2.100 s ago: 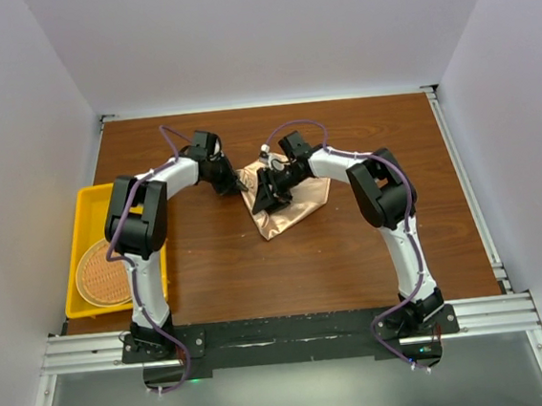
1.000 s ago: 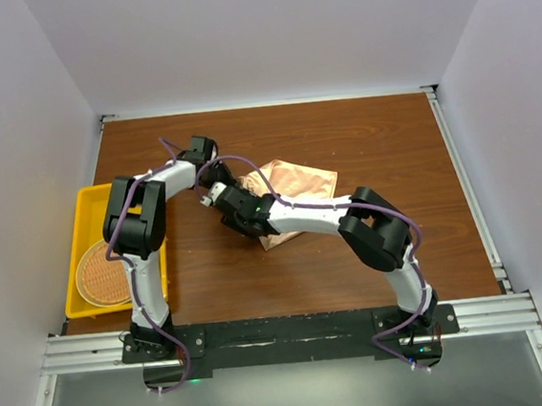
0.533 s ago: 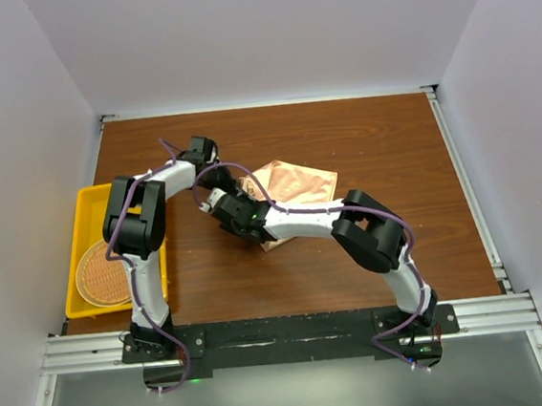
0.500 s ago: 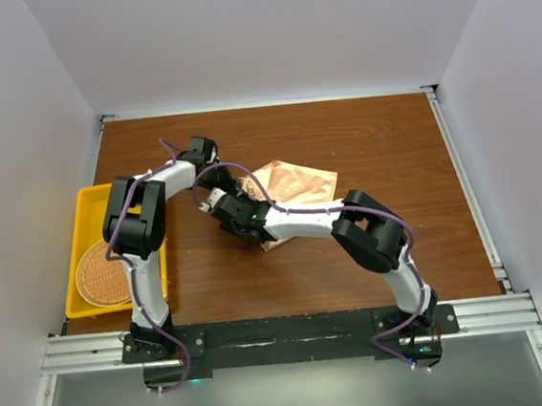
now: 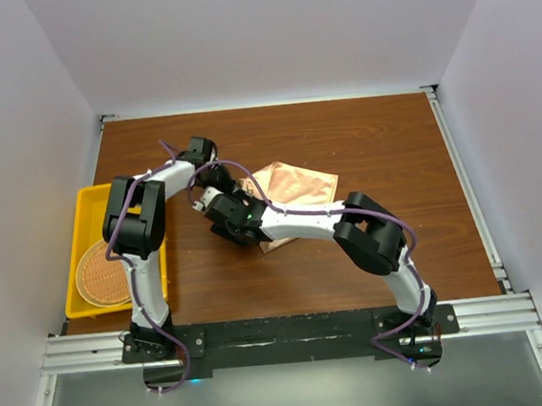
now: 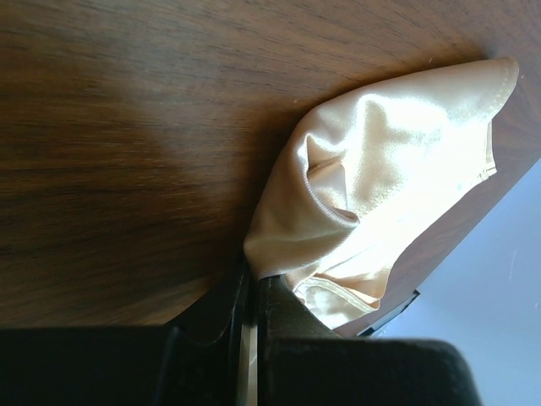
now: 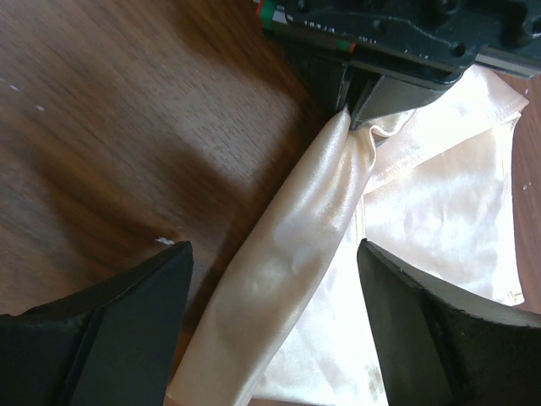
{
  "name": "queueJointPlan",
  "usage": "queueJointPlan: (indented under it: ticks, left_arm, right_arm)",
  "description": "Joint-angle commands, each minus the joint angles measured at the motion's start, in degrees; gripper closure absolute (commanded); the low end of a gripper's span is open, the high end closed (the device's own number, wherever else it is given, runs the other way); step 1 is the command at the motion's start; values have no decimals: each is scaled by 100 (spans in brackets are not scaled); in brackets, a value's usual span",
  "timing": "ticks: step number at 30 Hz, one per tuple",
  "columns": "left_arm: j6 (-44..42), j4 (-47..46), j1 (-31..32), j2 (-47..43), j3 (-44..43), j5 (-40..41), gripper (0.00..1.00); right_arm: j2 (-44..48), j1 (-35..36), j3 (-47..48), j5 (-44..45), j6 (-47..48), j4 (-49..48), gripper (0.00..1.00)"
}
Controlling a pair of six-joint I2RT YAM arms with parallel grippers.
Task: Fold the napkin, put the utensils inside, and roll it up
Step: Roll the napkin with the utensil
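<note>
The peach-orange napkin (image 5: 296, 185) lies crumpled at the table's middle. Its left edge is a rolled fold (image 7: 287, 279). My left gripper (image 5: 235, 181) is shut on the fold's far end, and the cloth bunches at its tips in the left wrist view (image 6: 253, 275). The napkin (image 6: 380, 169) fans out beyond it. My right gripper (image 5: 226, 211) is open and hovers low over the fold, one finger on each side (image 7: 275, 247). The left gripper's body (image 7: 397, 42) shows at the top of the right wrist view. The utensils are not in view.
A yellow tray (image 5: 84, 204) stands at the left edge of the table with a round wicker mat (image 5: 100, 274) in it. The right forearm (image 5: 302, 221) crosses the napkin's near edge. White walls surround the wooden table (image 5: 380, 135).
My right arm has swung from above the napkin round to its left edge, and the gripper has crept further left. The napkin still lies fanned out. My left gripper has kept its hold.
</note>
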State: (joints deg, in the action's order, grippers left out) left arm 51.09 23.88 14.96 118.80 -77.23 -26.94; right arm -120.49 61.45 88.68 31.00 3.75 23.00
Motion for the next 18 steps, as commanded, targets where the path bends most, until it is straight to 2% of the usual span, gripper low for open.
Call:
queueJointPlan:
  ticks: [1,7,11,12,15,18]
  left_arm:
    - [15,635,-28,73,217,215,100]
    - [41,636,-28,47,279,163,100]
    - [33,644,-55,64,296,145,100]
    - [33,644,-55,64,305,145,100]
    - [32,618,-63,99,323,119,100]
    - [32,583,-72,117,349,92,100]
  right_arm:
    - [-133,7,167,345,-278,-147,17]
    - [-379,-98,-35,521,-541,-217,24]
    - [-405,-247,-193,310,-586,-305,35]
    - [-423,-317,-202,249,-621,-288,41]
    - [-405,-458,-255,-23,-700,-288,51]
    - [-414,-634,-273,-392,-761,-279,58]
